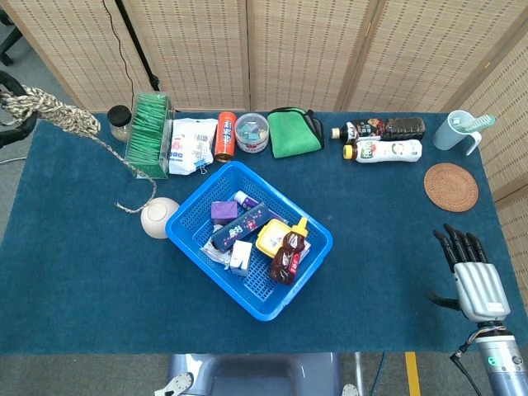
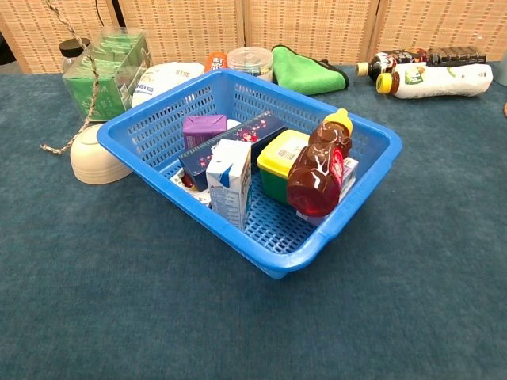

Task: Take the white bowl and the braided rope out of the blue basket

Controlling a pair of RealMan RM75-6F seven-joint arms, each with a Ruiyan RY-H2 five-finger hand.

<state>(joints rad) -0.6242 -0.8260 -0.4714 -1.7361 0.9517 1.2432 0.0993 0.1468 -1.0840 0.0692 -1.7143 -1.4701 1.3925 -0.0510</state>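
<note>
The braided rope (image 1: 48, 114) is bunched at the table's far left corner, in my left hand (image 1: 10, 132), which shows only as dark parts at the frame edge. A loose strand of the braided rope (image 2: 49, 147) dangles down to the cloth beside the white bowl (image 1: 158, 217). That white bowl (image 2: 95, 156) lies upside down on the table, against the left outside wall of the blue basket (image 1: 302, 284). In the chest view the blue basket (image 2: 184, 207) holds cartons, a yellow tub and a brown bottle. My right hand (image 1: 474, 279) hovers at the near right corner, fingers spread, holding nothing.
Along the back edge stand a green tea box (image 1: 150, 134), a white pouch (image 1: 191, 144), an orange can (image 1: 225, 135), a round tub (image 1: 252, 132), a green cloth (image 1: 294, 132), two lying bottles (image 1: 384, 140) and a mug (image 1: 459, 129). A woven coaster (image 1: 450, 187) lies at the right.
</note>
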